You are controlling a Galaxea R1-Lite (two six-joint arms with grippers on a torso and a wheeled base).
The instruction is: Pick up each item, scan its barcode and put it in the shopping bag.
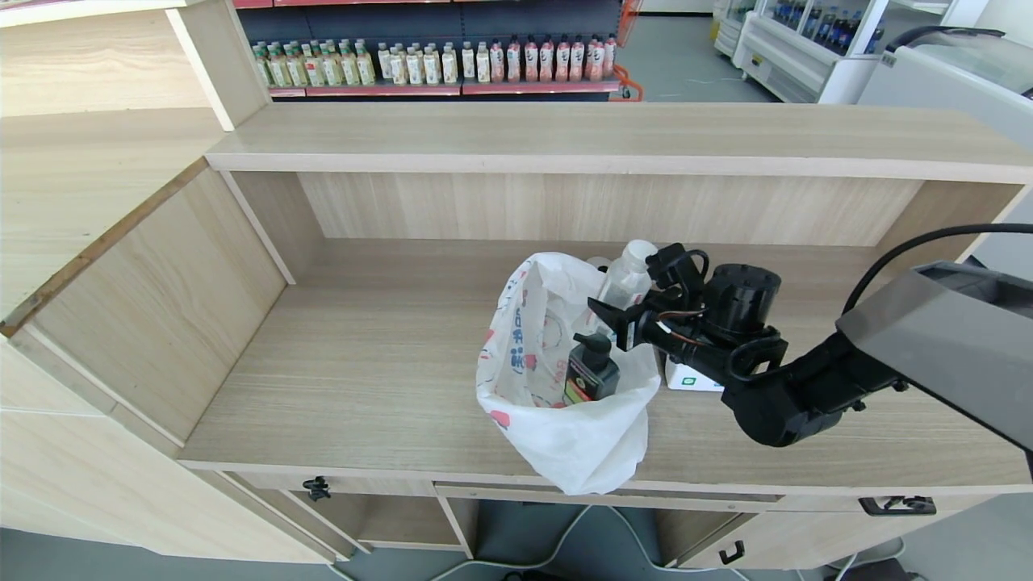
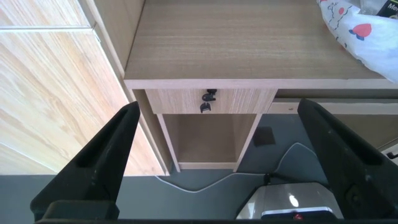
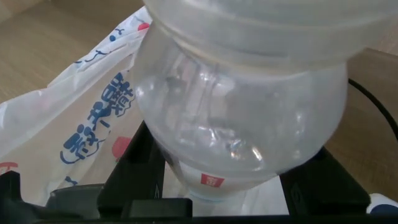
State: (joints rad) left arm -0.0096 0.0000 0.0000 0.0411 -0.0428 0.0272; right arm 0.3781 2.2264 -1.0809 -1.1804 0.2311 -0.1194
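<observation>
My right gripper is shut on a clear plastic bottle with a white cap, held at the far right rim of the white shopping bag. In the right wrist view the clear bottle sits between the dark fingers, with the printed bag just behind it. A black pump bottle stands upright inside the bag. The left gripper is open and holds nothing, raised in front of the counter, with a corner of the bag at the upper right of its view.
A white scanner box lies on the wooden counter under my right arm. A back wall, an upper shelf and a slanted left side panel enclose the counter. A keyed drawer faces the left gripper.
</observation>
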